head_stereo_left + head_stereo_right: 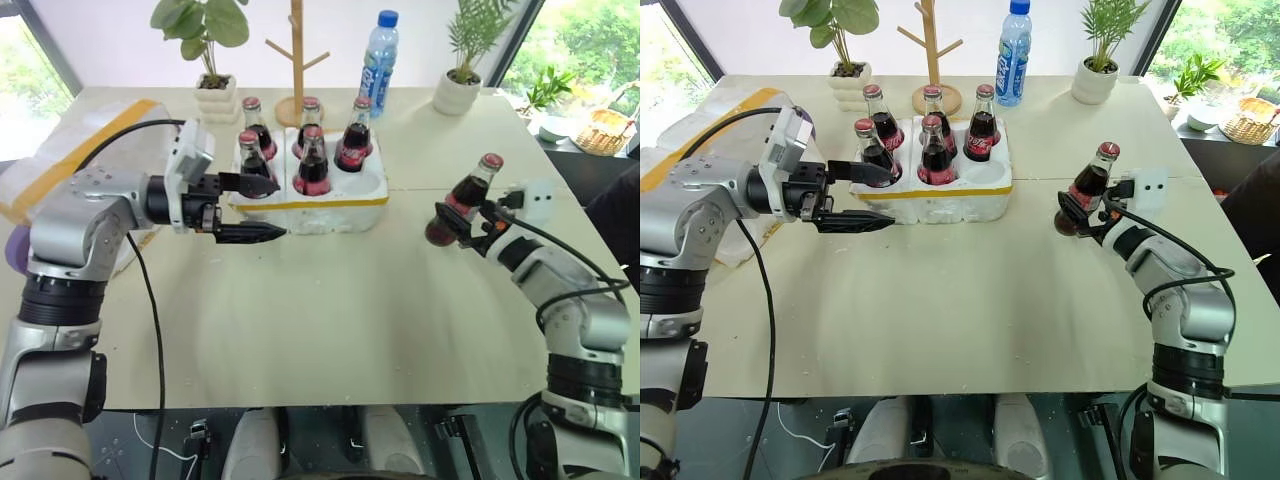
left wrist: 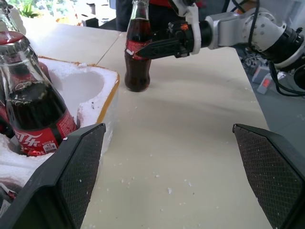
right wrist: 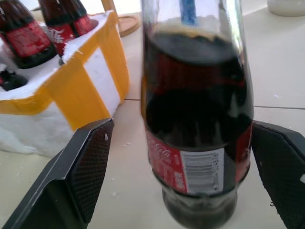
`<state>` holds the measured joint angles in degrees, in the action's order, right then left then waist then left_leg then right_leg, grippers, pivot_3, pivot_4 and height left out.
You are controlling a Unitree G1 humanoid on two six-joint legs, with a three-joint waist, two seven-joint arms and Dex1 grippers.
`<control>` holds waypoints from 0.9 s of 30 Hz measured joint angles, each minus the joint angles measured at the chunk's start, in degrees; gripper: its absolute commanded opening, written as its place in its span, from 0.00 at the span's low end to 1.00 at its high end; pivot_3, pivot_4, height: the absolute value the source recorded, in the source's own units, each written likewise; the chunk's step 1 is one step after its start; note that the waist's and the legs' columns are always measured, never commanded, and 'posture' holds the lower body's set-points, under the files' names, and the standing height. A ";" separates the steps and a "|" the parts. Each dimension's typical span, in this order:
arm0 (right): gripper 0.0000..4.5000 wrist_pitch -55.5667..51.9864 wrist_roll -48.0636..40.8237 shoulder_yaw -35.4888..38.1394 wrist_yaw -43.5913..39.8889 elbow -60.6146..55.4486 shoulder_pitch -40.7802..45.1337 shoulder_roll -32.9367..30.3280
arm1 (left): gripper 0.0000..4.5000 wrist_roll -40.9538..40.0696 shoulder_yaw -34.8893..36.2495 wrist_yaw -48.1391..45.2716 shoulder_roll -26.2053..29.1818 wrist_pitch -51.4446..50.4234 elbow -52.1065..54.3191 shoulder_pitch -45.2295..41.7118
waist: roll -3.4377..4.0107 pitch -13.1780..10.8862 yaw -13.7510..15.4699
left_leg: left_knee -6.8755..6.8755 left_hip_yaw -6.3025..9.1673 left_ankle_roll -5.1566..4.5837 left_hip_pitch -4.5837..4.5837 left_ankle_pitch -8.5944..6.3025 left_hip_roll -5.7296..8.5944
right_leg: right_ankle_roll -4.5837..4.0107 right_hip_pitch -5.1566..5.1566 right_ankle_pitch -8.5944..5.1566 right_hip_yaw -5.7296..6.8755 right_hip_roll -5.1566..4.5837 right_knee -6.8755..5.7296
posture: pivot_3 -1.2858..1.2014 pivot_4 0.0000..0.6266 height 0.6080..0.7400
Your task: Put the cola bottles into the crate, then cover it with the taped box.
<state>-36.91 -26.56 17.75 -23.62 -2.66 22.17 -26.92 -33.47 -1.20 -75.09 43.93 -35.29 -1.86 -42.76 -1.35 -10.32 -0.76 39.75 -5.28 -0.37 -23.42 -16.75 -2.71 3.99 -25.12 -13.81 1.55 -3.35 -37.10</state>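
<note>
Pincer [image 1: 1077,213] of right arm brackets lone cola bottle [image 1: 1089,186], unclosed

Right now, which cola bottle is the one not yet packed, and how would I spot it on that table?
Start at the white foam crate with its yellow tape band, near the table's far edge, where five cola bottles stand in its holes. Look toward the robot's right, out on the bare tabletop: one cola bottle stands alone there, between the open fingers of the right hand. It is the only red-capped bottle outside the crate.
</note>
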 measured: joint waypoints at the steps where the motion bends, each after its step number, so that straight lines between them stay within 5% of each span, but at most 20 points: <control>1: 0.87 1.06 0.84 -0.82 -0.08 2.14 0.75 0.05 | 1.00 0.03 0.09 0.14 0.03 0.01 0.00 0.00 | 0.00 0.00 -0.01 | 0.00 0.00 0.00 0.00 0.00 0.00 | 0.00 -0.01 0.00 0.00 0.00 0.00 | 0.52 0.24 1.00; 4: 0.63 3.44 2.23 -1.55 0.01 6.69 2.87 0.37 | 1.00 0.03 0.40 0.47 0.26 0.01 0.16 0.05 | 0.02 -0.01 -0.02 | 0.00 -0.01 0.00 0.00 0.00 0.00 | 0.00 -0.02 0.00 0.00 0.00 -0.01 | 0.52 0.24 1.00; 10: 0.63 0.11 -2.87 -0.92 -5.56 5.85 5.70 -2.59 | 1.00 -0.54 3.03 2.99 0.49 -0.47 1.34 1.95 | 0.47 -0.31 -0.06 | 0.00 -0.07 0.00 -0.13 0.00 -0.02 | 0.01 -0.20 0.01 -0.05 -0.04 -0.05 | 0.52 0.24 1.00; 16: 0.63 -2.49 -10.21 -1.24 -11.21 -0.54 19.47 -5.25 | 1.00 -1.75 4.90 4.67 0.85 -0.89 4.33 4.57 | 0.70 -0.45 -0.28 | -0.05 -0.05 0.01 -0.11 0.01 -0.11 | -0.01 -0.27 0.00 -0.09 0.14 -0.12 | 0.52 0.24 1.00; 27: 0.63 5.34 -1.56 -13.23 -14.08 12.90 25.70 1.71 | 1.00 -2.14 6.68 6.81 2.01 -0.99 4.85 6.10 | 0.64 -0.43 -0.05 | 0.01 -0.17 0.01 -0.17 0.01 -0.01 | 0.02 -0.25 0.01 -0.07 -0.08 -0.07 | 0.52 0.24 1.00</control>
<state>-31.57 -28.11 4.52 -37.69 10.24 47.87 -25.20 -35.61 5.47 -68.27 45.94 -36.28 3.00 -36.66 -0.71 -10.75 -0.81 39.75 -5.45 -0.36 -23.60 -16.74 -2.72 4.01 -25.36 -13.80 1.48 -3.43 -37.17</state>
